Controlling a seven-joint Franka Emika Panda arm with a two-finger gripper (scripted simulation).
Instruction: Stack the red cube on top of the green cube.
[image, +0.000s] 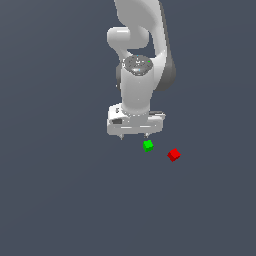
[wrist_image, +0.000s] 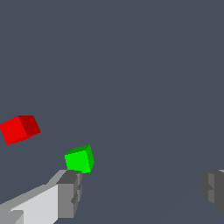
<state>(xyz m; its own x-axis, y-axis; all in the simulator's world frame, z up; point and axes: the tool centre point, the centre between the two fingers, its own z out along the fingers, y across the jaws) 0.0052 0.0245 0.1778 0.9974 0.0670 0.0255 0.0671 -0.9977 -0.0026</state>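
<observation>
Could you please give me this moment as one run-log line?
gripper: open, empty | red cube: on floor, apart from green | green cube: beside one finger | stack: not done

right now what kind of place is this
Most likely a bare simulated test scene, not a real room: a flat, featureless grey floor, a plain red cube and green cube lying apart, and an open gripper above them.

- Arm (image: 137, 75): smooth white shell, soft sheen, like moulded plastic.
- Gripper (image: 134, 136): same white body; finger pads (wrist_image: 70, 192) a flat matt grey.
- Red cube (image: 173, 154): plain, evenly coloured, smooth faces.
- Green cube (image: 148, 146): same smooth, plain finish.
- Floor (image: 55, 200): uniform slate grey, matt, no texture.
</observation>
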